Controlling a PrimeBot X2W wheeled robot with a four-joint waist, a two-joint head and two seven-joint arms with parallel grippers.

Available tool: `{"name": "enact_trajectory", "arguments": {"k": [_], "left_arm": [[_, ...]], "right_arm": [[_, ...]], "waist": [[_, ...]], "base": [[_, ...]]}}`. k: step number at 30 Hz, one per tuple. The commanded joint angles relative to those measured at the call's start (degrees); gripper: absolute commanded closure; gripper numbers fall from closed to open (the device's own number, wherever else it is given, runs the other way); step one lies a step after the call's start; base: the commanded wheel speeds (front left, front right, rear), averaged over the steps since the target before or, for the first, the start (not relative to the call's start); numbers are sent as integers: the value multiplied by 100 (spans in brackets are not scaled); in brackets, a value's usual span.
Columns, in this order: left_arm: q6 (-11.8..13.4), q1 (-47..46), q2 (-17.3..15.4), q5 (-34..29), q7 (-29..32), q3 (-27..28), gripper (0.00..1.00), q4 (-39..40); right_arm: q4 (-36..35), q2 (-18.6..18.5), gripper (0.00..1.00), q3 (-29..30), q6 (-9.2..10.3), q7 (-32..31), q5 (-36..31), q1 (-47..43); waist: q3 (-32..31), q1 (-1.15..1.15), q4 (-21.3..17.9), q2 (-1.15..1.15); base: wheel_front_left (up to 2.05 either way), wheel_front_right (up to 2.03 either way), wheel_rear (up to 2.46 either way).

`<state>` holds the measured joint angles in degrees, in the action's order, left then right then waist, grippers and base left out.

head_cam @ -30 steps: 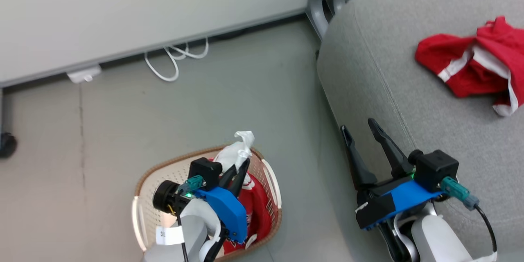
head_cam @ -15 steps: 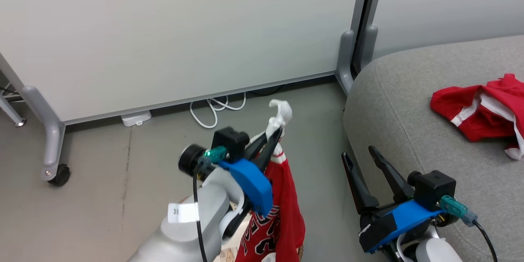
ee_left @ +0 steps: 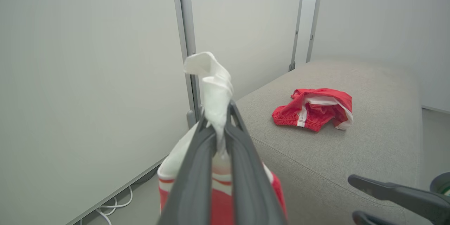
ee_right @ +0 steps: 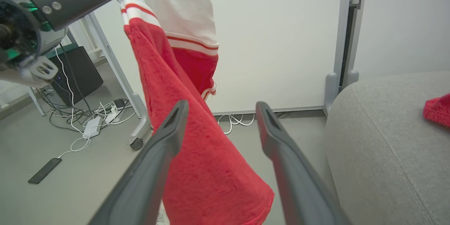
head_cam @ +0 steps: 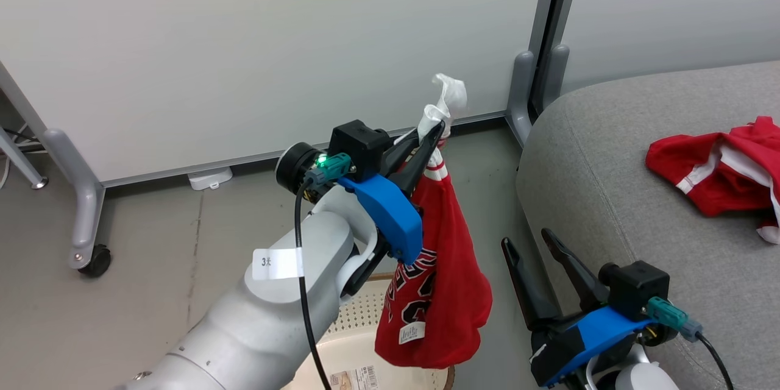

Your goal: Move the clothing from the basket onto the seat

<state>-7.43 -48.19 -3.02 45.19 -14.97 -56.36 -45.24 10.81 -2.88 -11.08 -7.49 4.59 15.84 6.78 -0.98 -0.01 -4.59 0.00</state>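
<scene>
My left gripper (head_cam: 437, 128) is shut on the white trim of a red jersey (head_cam: 442, 274), which hangs in the air above the cream basket (head_cam: 356, 341). In the left wrist view the gripper (ee_left: 220, 126) pinches that white cloth, and the jersey (ee_left: 218, 190) drops below it. Red shorts (head_cam: 722, 173) with white trim lie on the grey seat (head_cam: 609, 183) at the right; the shorts (ee_left: 313, 109) also show in the left wrist view. My right gripper (head_cam: 527, 241) stands open beside the seat's edge, empty. In the right wrist view it (ee_right: 221, 107) is open with the jersey (ee_right: 197, 140) hanging beyond it.
A white partition wall (head_cam: 274, 42) with grey legs and a castor (head_cam: 94, 259) stands behind. White cables (ee_right: 235, 119) lie at its foot. More cables, a power strip (ee_right: 91, 126) and a black box (ee_right: 75, 70) sit on the floor in the right wrist view.
My left gripper has lifted the jersey up out of the basket and a little to the right. The head camera has tilted up. The right gripper stays open.
</scene>
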Motion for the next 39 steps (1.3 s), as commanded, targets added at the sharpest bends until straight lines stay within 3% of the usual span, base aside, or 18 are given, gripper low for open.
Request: {"name": "enact_trajectory", "arguments": {"k": [1,20,39], "left_arm": [[-7,-51,6,60,-11,-57,100,-24],[25,-90,13,382,-25,-421,100,-44],[86,-228,11,669,-29,-765,100,84]], "right_arm": [[-20,-1,0,-31,-1,-22,-4,-88],[226,0,0,-478,-1,-281,32,247],[2550,-1,0,-1789,-1,95,911,2173]], "waist": [[1,1,-3,0],[71,1,78,0],[292,1,198,0]], "base": [[0,0,0],[0,0,0],[0,0,0]]}}
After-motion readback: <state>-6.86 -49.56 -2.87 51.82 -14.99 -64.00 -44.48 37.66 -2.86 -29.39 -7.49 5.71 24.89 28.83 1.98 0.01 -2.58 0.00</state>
